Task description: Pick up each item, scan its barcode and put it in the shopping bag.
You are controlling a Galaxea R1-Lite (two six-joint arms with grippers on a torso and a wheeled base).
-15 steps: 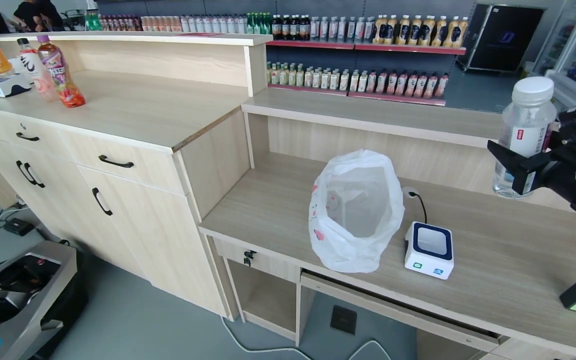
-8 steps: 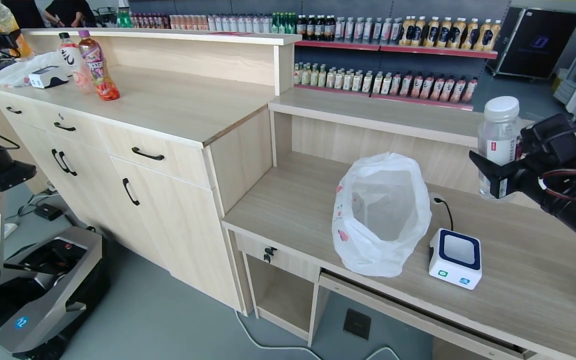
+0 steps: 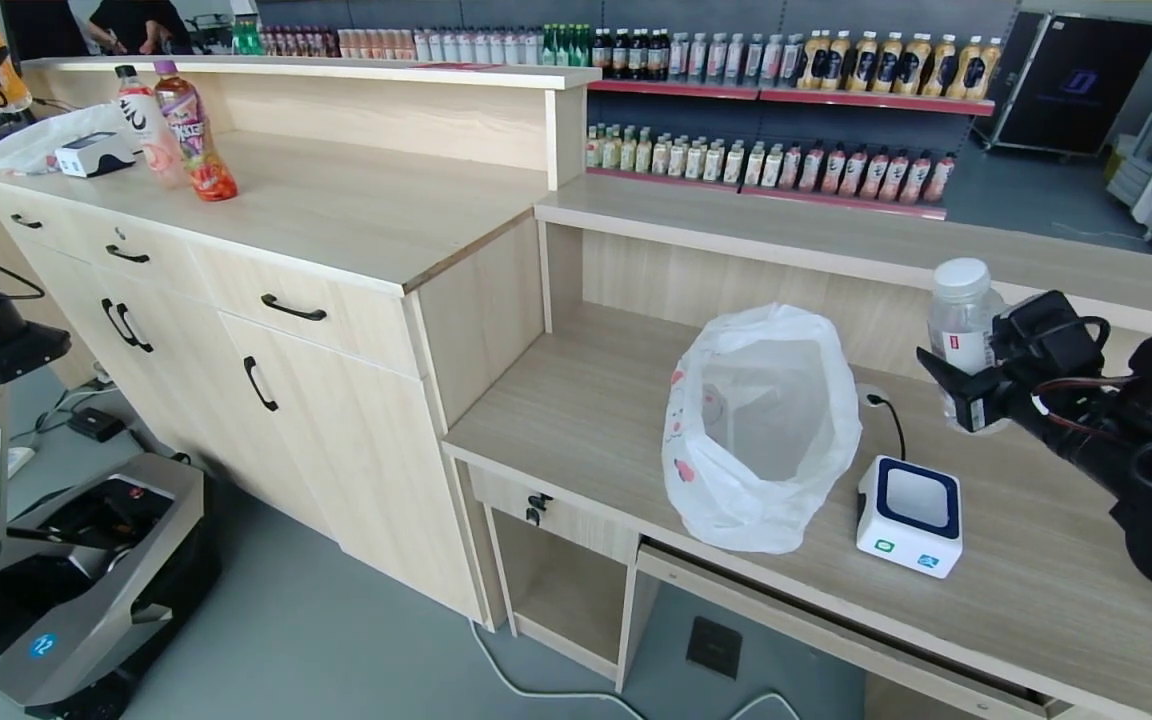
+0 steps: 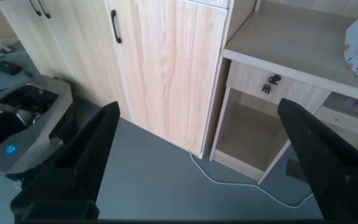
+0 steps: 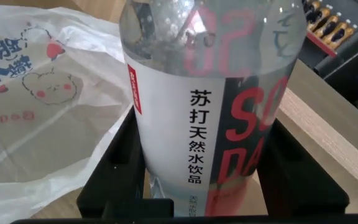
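My right gripper (image 3: 976,395) is shut on a clear water bottle (image 3: 958,325) with a white cap and a white and red label, held upright above the desk, to the right of the shopping bag (image 3: 758,425). The right wrist view shows the bottle (image 5: 210,106) clamped between the black fingers (image 5: 120,168), with the bag (image 5: 36,118) beyond it. The white plastic bag stands open on the low desk (image 3: 1036,560). A white scanner (image 3: 910,515) with a dark blue frame sits just right of the bag. My left gripper (image 4: 197,155) hangs open over the floor, off the desk's left end.
On the higher counter (image 3: 336,215) at the left stand two drink bottles (image 3: 176,130), a small white box (image 3: 94,155) and a crumpled bag. Shelves of bottles (image 3: 766,160) line the back wall. A cable (image 3: 891,420) runs behind the scanner.
My right gripper has lowered the bottle toward the desk and brought it a little nearer the bag. Between the two earlier frames the head camera shifted, sliding the whole scene right.
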